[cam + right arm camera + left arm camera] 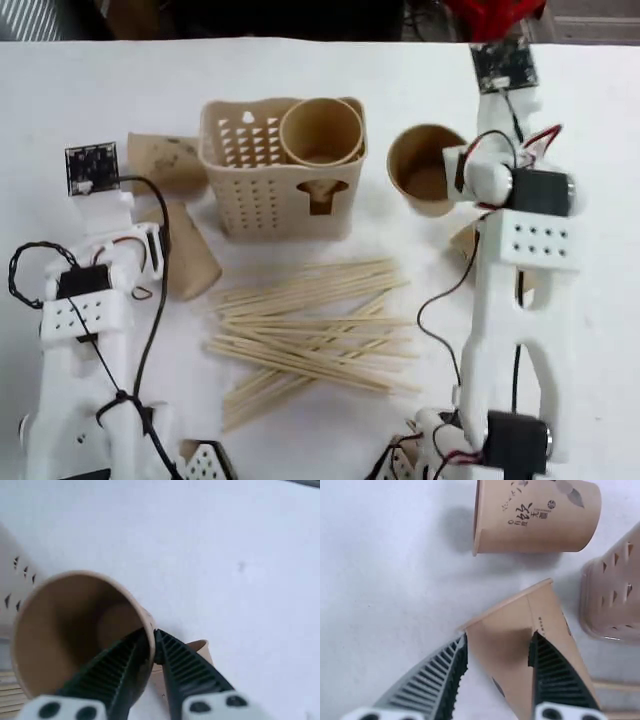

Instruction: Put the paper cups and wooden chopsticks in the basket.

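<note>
A beige perforated basket (255, 190) stands at the table's back centre with one paper cup (320, 132) upright inside it. My right gripper (458, 178) (151, 635) is shut on the rim of a second cup (425, 168) (75, 625), held off the table just right of the basket. One finger is inside the cup and one outside. My left gripper (498, 639) is open, its fingers astride a cup lying on its side (515, 635) (190, 250). Another cup (535, 517) (165, 160) lies beyond it. Wooden chopsticks (310, 335) lie in a loose pile in front of the basket.
A further cup (200, 649) (465, 240) lies on the table under my right arm. The white table (100, 90) is bare at the back left and back right. Cables (440, 300) trail along both arms.
</note>
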{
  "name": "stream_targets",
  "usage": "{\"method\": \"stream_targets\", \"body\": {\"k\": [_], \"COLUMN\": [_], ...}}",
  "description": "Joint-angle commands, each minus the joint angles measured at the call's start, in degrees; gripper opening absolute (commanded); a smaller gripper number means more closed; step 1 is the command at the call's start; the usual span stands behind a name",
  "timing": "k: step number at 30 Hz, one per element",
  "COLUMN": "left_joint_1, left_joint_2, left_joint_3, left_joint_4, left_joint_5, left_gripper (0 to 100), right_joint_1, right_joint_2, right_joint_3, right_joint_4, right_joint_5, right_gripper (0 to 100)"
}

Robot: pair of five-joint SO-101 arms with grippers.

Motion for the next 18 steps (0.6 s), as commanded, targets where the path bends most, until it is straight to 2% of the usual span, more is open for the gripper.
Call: {"method": "stream_targets", "body": {"k": [1,5,12,18], "left_joint_1": [1.0,1.0,1.0,1.0], "left_joint_2": [0.0,0.0,0.0,0.0], "left_joint_3": [0.1,0.1,0.1,0.1], "left_joint_4": [-0.3,-0.3,-0.3,-0.3], "left_joint_5": [0.1,0.1,0.1,0.1], "left_gripper": [21,21,21,21], "right_joint_1": [-0.1,-4.3,-20.2,-24.4], "right_joint_2": [-7.0,-10.9,-11.8,-5.1], "right_joint_3": [-12.0,-20.2,-23.4,-23.6], "right_joint_4": [5.6,7.6,7.5,7.1], "right_joint_5": [-3.9,-8.7,-10.3,-10.4], "right_gripper": [1.5,1.6,1.6,1.6]}}
